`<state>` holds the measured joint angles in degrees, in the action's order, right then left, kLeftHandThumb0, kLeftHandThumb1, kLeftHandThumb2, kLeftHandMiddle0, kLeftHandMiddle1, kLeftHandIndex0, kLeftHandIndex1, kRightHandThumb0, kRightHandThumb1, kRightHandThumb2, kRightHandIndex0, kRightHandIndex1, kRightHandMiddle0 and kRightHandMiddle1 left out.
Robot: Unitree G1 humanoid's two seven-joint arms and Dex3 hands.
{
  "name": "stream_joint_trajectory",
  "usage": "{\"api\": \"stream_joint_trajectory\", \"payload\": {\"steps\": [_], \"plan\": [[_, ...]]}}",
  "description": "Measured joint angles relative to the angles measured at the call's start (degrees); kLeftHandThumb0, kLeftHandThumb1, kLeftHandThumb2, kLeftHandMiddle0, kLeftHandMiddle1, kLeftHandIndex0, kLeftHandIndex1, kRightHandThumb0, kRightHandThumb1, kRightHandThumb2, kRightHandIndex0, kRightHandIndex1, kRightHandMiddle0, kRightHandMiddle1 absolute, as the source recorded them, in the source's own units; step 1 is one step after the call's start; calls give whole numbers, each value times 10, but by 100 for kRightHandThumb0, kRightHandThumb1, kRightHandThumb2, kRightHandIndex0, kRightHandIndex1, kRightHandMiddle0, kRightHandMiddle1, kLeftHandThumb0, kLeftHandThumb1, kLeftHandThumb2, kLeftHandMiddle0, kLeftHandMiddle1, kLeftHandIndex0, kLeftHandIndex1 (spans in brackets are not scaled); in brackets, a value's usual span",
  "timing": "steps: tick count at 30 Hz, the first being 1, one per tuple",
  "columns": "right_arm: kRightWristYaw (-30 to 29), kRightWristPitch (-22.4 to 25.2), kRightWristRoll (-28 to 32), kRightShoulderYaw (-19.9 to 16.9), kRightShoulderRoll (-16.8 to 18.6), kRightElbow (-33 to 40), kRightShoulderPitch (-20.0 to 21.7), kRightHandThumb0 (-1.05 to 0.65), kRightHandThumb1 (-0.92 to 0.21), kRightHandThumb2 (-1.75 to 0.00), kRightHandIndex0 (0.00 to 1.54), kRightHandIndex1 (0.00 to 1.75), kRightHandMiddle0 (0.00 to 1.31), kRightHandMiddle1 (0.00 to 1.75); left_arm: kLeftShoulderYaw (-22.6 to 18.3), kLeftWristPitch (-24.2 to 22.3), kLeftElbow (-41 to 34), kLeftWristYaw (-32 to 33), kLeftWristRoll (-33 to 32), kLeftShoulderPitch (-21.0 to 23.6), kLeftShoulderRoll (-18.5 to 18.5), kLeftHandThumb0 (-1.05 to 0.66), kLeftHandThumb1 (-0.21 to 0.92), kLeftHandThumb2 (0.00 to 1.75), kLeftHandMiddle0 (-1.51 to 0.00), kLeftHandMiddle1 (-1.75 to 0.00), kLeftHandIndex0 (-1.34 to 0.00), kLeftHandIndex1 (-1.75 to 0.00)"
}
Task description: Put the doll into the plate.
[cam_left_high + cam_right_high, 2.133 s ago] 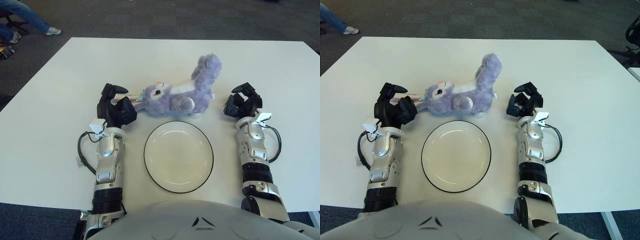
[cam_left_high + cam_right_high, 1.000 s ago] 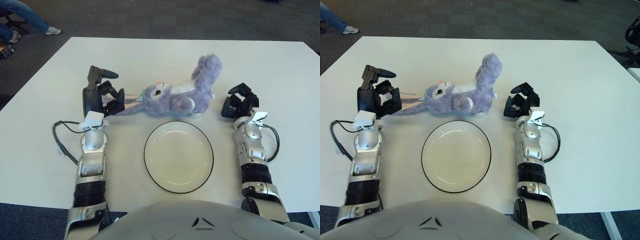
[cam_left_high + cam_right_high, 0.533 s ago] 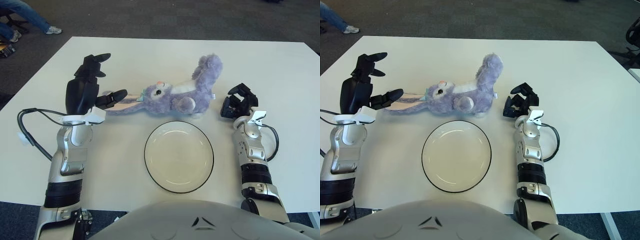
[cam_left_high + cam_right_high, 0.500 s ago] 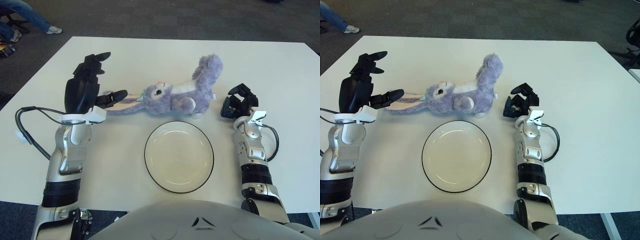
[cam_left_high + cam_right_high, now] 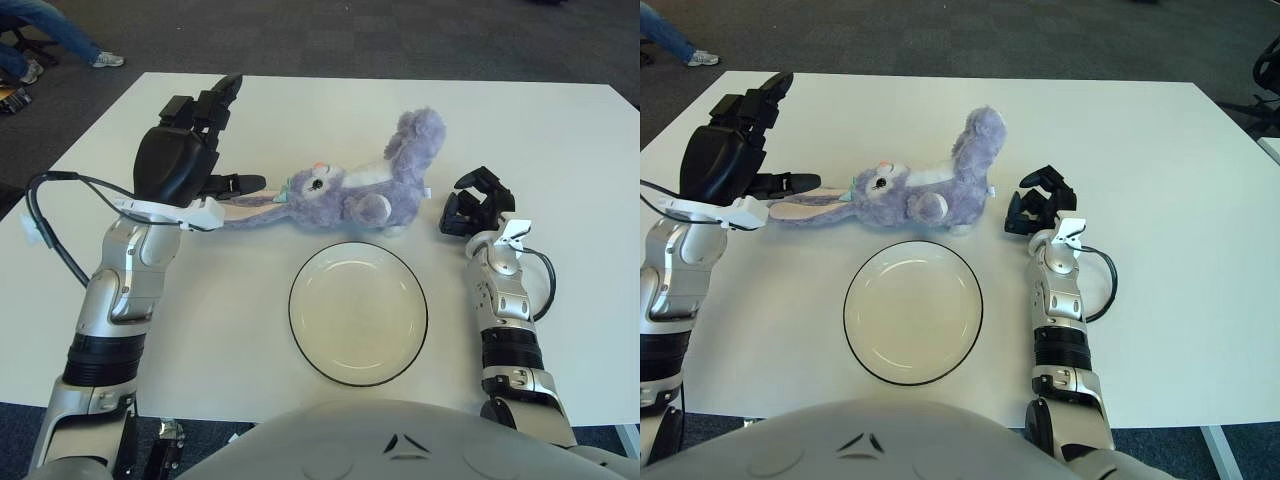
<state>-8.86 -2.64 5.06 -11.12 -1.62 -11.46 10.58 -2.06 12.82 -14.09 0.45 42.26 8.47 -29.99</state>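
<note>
Left hand (image 5: 185, 160) open beside doll (image 5: 350, 190)

We record a white table (image 5: 1160, 150) bearing a purple plush doll (image 5: 910, 192) lying on its side, head toward the robot's left, long ears stretched flat leftward, fluffy tail raised at its right end. A white plate (image 5: 913, 311) with a dark rim sits just near of the doll, apart from it and holding nothing. The left hand (image 5: 732, 160) is raised over the table's left part with fingers spread; one digit reaches toward the ears, and we cannot confirm contact. The right hand (image 5: 1038, 211) shows just right of the doll's hindquarters, fingers curled, grasping nothing. Dark carpet (image 5: 970, 35) lies beyond the table.
</note>
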Motion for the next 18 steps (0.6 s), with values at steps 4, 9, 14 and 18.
{"api": "stream_joint_trajectory", "payload": {"steps": [4, 9, 14, 18], "plan": [[-3, 4, 0, 0, 1, 2, 0, -2, 8, -170, 92, 175, 78, 153, 15, 0, 10, -27, 0, 11, -10, -105, 92, 26, -20, -168, 0, 0], [-4, 5, 0, 1, 2, 4, -1, -2, 8, -170, 92, 175, 78, 154, 38, 14, 49, -36, -1, 39, -18, -103, 90, 25, -22, -170, 0, 0], [-7, 7, 0, 1, 2, 6, -1, -2, 8, -169, 92, 175, 79, 152, 60, 32, 93, -36, -3, 61, -19, -102, 91, 26, -17, -132, -1, 0], [-8, 9, -1, 2, 3, 8, -1, -2, 8, -169, 91, 175, 79, 152, 77, 32, 112, -42, -3, 71, -18, -102, 92, 29, -16, -95, -1, -1]]}}
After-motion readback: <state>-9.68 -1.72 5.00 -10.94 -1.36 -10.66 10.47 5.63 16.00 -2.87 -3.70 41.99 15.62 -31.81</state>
